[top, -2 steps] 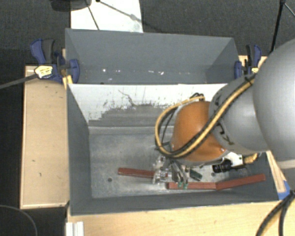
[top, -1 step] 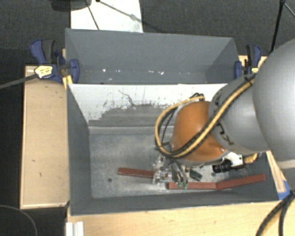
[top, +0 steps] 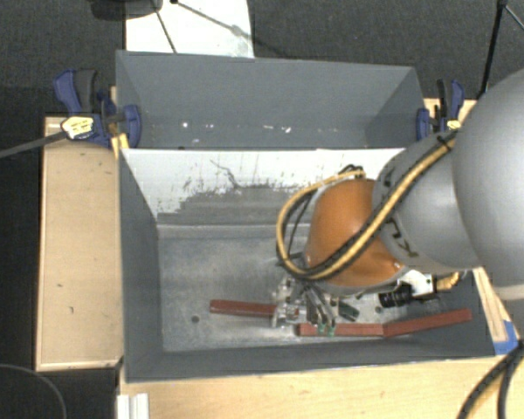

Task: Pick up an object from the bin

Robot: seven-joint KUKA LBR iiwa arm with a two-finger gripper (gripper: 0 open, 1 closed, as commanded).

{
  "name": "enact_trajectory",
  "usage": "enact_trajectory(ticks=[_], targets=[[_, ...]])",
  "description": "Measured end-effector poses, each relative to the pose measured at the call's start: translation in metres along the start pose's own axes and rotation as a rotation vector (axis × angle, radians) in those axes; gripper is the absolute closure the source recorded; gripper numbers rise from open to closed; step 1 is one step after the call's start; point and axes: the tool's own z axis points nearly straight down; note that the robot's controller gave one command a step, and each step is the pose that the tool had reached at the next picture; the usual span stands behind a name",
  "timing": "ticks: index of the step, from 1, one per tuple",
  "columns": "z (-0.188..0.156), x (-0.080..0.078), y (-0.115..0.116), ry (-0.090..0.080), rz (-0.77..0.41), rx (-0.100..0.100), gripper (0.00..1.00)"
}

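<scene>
Because the gripper (top: pixel 304 311) sits low on the bin (top: pixel 140 260) floor among 3 flat brown strips (top: pixel 242 307) near the front wall, apart or together cannot be told; closing could catch 2 strips or slip off thin edges.

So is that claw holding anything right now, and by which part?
Cannot be told. The gripper is down on the bin floor among thin, flat reddish-brown strips, but whether it grips one is unclear.

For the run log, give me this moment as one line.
gripper: low over bin floor, front side | nearest: long red-brown strip toward view's left, second strip in front | grasp: cannot tell
</scene>
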Motion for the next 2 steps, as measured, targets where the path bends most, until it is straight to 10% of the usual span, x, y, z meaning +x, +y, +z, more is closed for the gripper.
enact_trajectory(ticks=[2], targets=[[-0.039,0.001,0.0,0.008,0.0,0.002,1.0]])
